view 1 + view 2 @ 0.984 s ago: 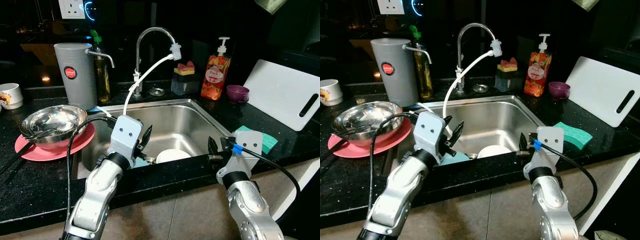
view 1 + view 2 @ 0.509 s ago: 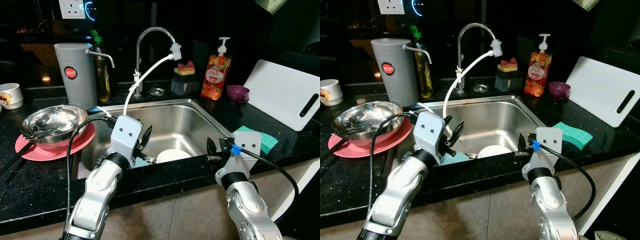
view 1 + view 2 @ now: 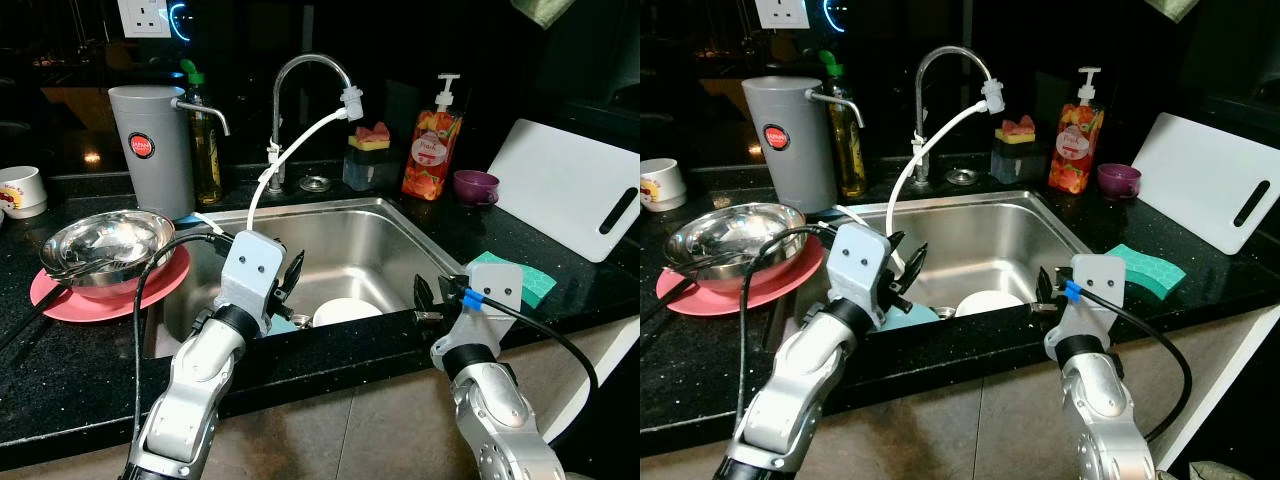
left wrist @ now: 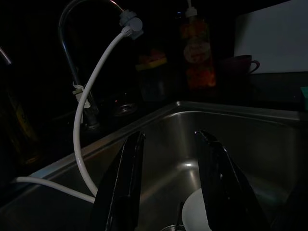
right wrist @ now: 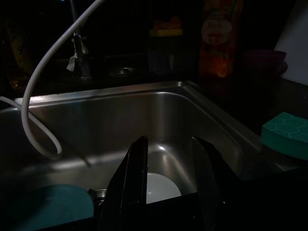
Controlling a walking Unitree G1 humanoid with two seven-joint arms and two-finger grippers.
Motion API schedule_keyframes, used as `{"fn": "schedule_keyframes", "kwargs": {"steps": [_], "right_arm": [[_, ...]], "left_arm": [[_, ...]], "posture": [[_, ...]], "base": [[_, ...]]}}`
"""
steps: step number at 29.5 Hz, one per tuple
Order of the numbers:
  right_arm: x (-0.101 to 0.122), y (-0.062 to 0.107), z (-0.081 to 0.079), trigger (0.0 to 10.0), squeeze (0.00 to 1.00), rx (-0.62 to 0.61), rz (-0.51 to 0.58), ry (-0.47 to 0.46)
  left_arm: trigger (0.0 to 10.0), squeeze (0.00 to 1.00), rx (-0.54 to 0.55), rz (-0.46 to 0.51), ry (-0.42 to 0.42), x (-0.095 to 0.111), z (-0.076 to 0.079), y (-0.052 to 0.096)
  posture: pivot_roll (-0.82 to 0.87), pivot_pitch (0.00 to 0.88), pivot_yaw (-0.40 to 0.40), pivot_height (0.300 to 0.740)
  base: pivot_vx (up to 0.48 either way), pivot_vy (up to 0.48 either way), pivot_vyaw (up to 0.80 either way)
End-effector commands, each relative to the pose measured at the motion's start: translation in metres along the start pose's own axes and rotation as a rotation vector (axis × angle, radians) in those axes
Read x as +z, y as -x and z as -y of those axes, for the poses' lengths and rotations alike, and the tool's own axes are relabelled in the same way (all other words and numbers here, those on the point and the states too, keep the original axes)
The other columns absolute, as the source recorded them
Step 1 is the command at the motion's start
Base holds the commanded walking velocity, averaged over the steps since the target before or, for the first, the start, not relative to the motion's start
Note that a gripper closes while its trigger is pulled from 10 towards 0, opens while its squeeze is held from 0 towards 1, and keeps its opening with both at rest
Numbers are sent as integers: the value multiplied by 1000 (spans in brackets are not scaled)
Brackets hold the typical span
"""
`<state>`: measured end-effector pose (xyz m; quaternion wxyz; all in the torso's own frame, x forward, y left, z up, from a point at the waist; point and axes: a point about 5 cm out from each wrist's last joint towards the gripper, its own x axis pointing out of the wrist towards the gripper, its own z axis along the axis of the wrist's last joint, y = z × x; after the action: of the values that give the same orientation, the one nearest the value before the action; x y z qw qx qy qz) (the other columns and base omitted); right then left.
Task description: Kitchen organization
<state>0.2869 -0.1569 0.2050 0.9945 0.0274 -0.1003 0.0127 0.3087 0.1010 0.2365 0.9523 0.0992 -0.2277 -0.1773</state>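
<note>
While both arms reach over the front edge of the black speckled desk [image 3: 90,360], we see the left gripper [image 3: 290,285] and the right gripper [image 3: 424,297] poised at the rim of the stainless steel sink [image 3: 340,240], each with its fingers parted and holding nothing. Inside the basin lie a round white plate [image 3: 345,311] and, beside it, a teal dish [image 3: 902,316], neither yet lifted. On the desk to the left, a shiny steel bowl [image 3: 105,245] sits on a pink plate [image 3: 70,296]; to the right rests a green sponge [image 3: 535,280] near a white cutting board [image 3: 570,185]. We judge the organizing barely begun: the sink items remain to be removed.
</note>
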Motion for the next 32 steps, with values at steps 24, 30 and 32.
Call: {"fn": "schedule_keyframes", "kwargs": {"steps": [24,30,32], "right_arm": [[-2,-2,1,10000,0,-2,-9,10],[-2,-3,1,10000,0,-1,-7,9],[-2,-3,1,10000,0,-1,-7,9]], "left_arm": [[10000,0,-7,-8,3,-3,3,-1],[10000,0,-7,-7,2,-3,2,-1],[10000,0,-6,-7,1,-3,2,-1]], "posture": [[36,30,-61,740],[36,30,-61,740],[36,30,-61,740]], "base": [[0,0,0],[0,0,0],[0,0,0]]}}
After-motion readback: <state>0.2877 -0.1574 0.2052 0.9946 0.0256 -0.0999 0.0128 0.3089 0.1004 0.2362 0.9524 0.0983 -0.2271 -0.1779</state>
